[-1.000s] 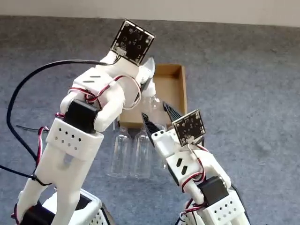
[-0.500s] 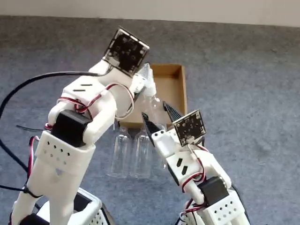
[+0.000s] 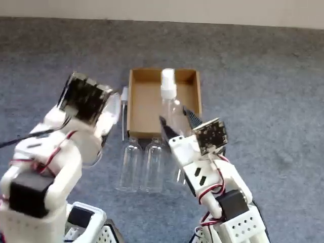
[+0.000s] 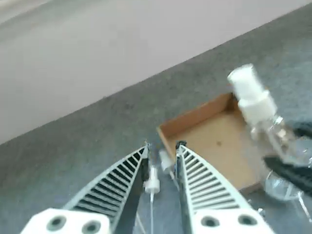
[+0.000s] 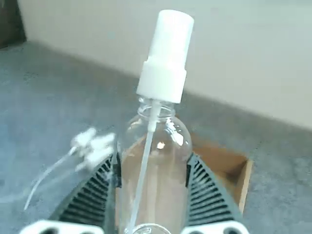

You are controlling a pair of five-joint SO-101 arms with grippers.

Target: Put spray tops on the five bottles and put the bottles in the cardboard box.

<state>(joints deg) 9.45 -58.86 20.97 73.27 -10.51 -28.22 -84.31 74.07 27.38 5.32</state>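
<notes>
With the left gripper (image 4: pixel 163 146) drawn back, jaws apart and seemingly empty, the right gripper (image 3: pixel 174 114) clamps the clear plastic bottle (image 3: pixel 172 107), white spray top (image 3: pixel 168 82) fitted, ready for the brown cardboard box (image 3: pixel 143 101).

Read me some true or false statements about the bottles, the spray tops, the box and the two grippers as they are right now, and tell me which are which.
1. The right gripper is shut on a bottle that has a spray top fitted. True.
2. The left gripper is shut on a spray top. False: it is open and holds nothing.
3. Loose spray tops lie on the carpet beside the cardboard box. True.
4. The uncapped bottles stand upright inside the box. False: they lie on their sides on the carpet, outside the box on the arms' side.
</notes>
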